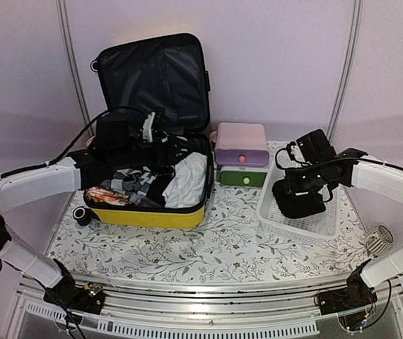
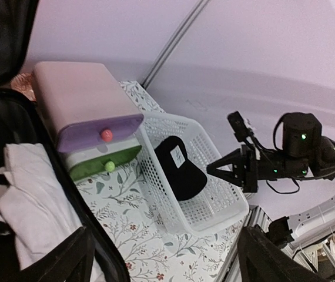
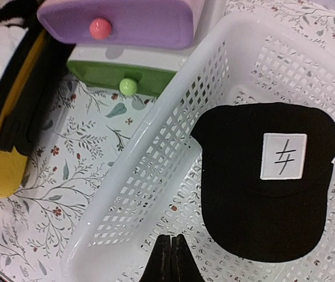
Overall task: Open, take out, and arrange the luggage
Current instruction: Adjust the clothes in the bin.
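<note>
Glossy yellow hard shell: that is the luggage (image 1: 148, 215), at the left of the floral-printed table (image 1: 223, 244). Its lid (image 1: 155, 78) stands upright and open, and you can see the black fabric lining with its dull sheen. Inside lie crumpled soft things, a white garment (image 1: 189, 180) on the right side and black-and-white striped cloth (image 1: 127, 185) beside it. Your left pincer (image 2: 166, 238) hovers over the open case, jaws spread wide, gripping nothing. Just right of the case sits a small rounded drawer box (image 1: 241, 154), pink on top, a purple drawer over a green one, each with a ball knob. Further right, a white plastic mesh basket (image 3: 156, 176) holds a black cap (image 3: 261, 200) with a square white patch. Your right pincer (image 3: 168, 258) hangs above the basket by the cap's brim, fingers pressed together on nothing.
</note>
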`<state>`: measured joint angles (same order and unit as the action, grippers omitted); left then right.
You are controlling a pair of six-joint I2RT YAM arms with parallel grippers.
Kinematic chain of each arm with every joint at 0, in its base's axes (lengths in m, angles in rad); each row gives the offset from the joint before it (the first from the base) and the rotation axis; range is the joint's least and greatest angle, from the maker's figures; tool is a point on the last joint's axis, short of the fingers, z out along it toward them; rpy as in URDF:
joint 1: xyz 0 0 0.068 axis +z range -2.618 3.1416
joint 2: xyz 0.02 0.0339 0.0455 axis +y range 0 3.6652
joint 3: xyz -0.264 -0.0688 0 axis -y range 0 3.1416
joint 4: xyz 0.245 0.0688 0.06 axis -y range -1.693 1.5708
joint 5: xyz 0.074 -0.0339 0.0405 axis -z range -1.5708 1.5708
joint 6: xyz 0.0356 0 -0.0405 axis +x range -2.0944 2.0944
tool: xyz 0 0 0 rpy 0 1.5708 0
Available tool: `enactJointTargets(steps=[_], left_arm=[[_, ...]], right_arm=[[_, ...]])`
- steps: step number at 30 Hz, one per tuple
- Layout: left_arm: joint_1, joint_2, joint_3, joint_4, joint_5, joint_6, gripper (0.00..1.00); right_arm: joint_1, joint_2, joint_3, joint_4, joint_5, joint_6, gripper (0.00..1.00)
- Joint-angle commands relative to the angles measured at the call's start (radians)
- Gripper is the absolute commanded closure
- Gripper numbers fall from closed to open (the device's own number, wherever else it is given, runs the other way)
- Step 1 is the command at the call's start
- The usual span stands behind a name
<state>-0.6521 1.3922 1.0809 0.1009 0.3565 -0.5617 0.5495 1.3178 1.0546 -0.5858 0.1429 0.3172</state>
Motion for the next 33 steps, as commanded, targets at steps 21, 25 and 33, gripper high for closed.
enactJointTargets(steps=[21,25,33], left_arm=[[-0.389,0.693,0.4,-0.06,-0.079,-0.08,0.2],[-0.387,0.754,0.437,-0.024,-0.017,-0.095,0.23],[-0.367,0.807,0.467,0.036,0.019,-0.112,0.29]], right_arm=[[-0.211,0.458,-0.032,0.357,-0.273,0.135,0.99],[-0.233,0.508,-0.006,0.359,-0.216,0.201,0.99],[-0.237,0.526,0.023,0.401,-0.08,0.325,0.99]])
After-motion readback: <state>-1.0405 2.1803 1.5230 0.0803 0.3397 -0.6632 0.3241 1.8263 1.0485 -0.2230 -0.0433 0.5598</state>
